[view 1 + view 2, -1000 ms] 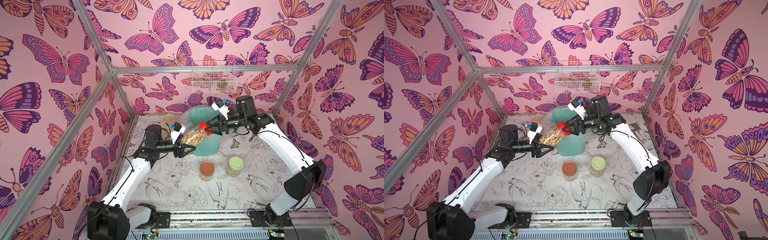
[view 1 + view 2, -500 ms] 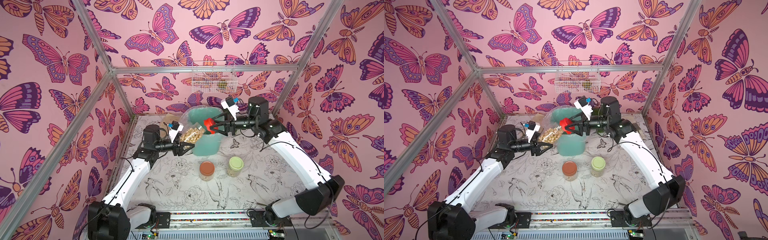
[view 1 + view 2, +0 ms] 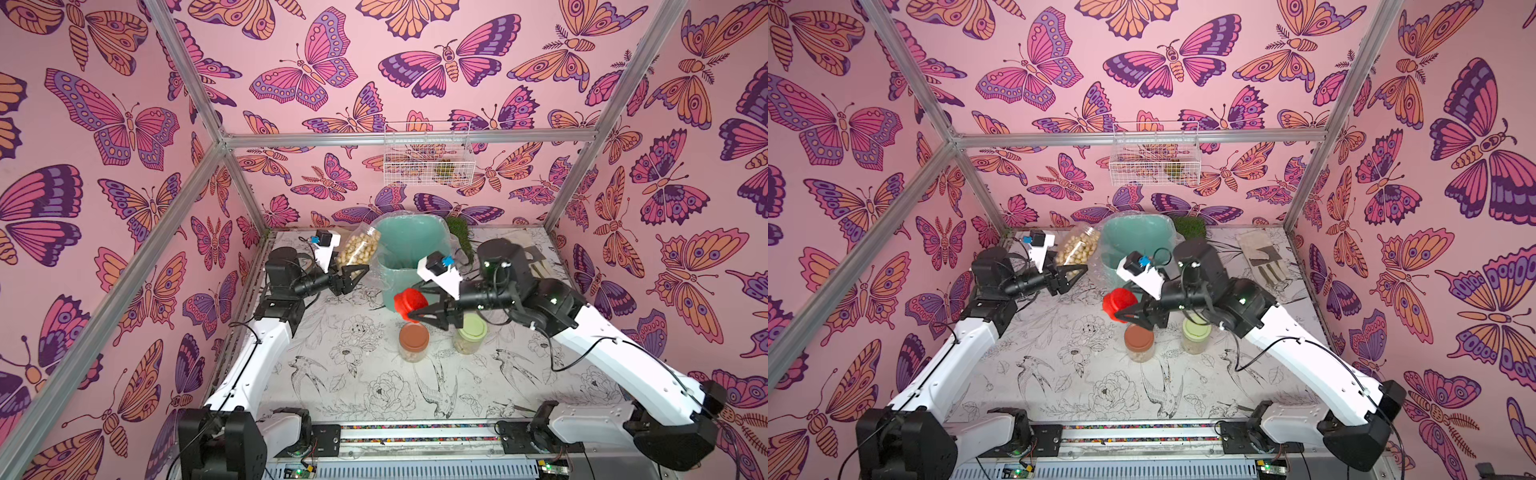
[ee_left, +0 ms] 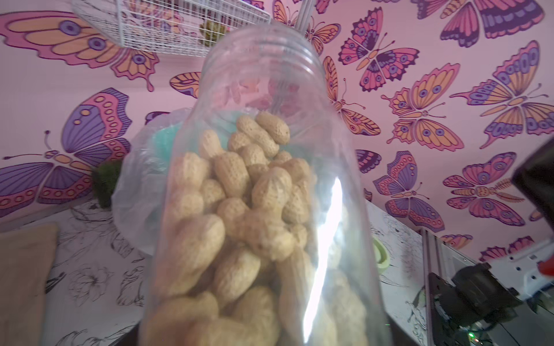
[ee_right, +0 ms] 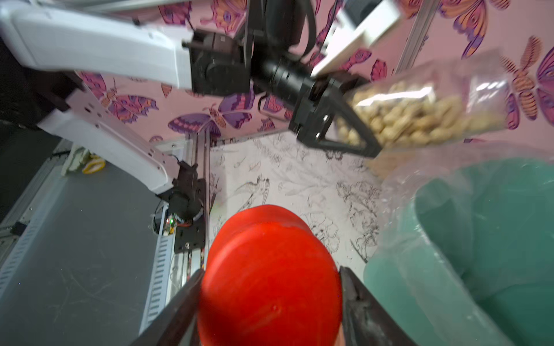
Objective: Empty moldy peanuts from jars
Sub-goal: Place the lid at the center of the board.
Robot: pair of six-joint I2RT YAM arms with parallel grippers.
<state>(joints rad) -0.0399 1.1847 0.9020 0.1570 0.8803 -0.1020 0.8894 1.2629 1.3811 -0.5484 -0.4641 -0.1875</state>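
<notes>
Lidless peanut jar [image 3: 358,251] clenched in left pincer [image 3: 355,275], red lid [image 3: 409,301] gripped in right pincer [image 3: 412,308].

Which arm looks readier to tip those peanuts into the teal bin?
Left. The left gripper holds the open jar of peanuts, tilted beside the teal bin; the right gripper holds only the red lid.

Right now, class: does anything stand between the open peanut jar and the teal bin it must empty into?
Nothing visible does. The open jar hangs in the left tool beside the rim of the teal bin, uncapped. The right tool holds the red lid lower, in front of the bin, clear of that path.
</notes>
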